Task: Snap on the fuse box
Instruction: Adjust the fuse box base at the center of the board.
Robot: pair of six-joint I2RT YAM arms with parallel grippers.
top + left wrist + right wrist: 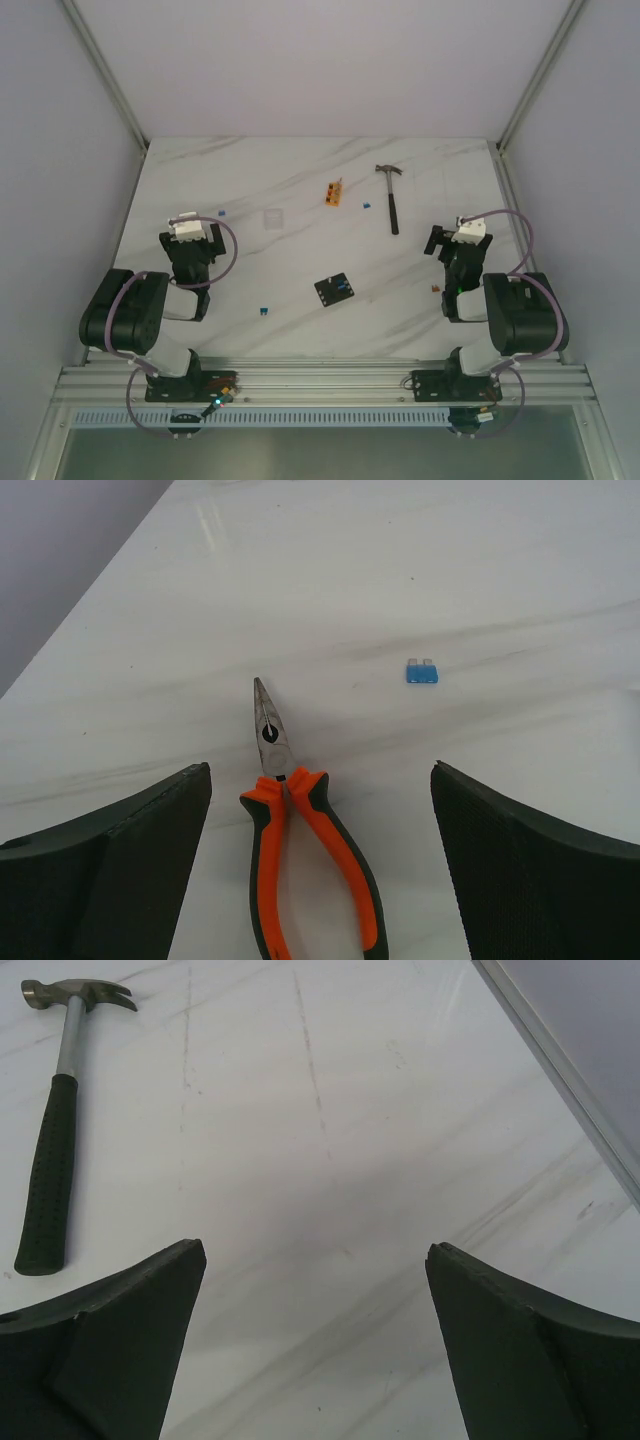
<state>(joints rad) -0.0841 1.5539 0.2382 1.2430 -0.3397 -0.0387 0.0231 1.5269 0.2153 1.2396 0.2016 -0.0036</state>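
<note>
Near the middle of the white marbled table (300,160), a little toward the arms' bases, lies the small black square plastic fuse box (333,291) with tiny blue fuses on its top. It lies flat and is turned, so that its corners, not its sides, point to the near edge; being square, it has no real long axis. It shows in neither wrist view.

The left gripper (320,768) has its jaws spread wide and grips nothing. On the table below it lie orange-handled needle-nose pliers (290,830), and a little beyond them a loose small blue blade fuse (421,671). The right gripper (315,1247) is spread wide in the same way and also holds nothing. It looks at bare table, with the black-handled steel claw hammer (55,1120) well to its left.

Both grippers point to the far edge, so the box is behind them: to the right and back for the left one, to the left and back for the right one. From above, the right gripper seems somewhat nearer, I think. Either arm would first have to turn back toward the centre before it can press on the box.
</note>
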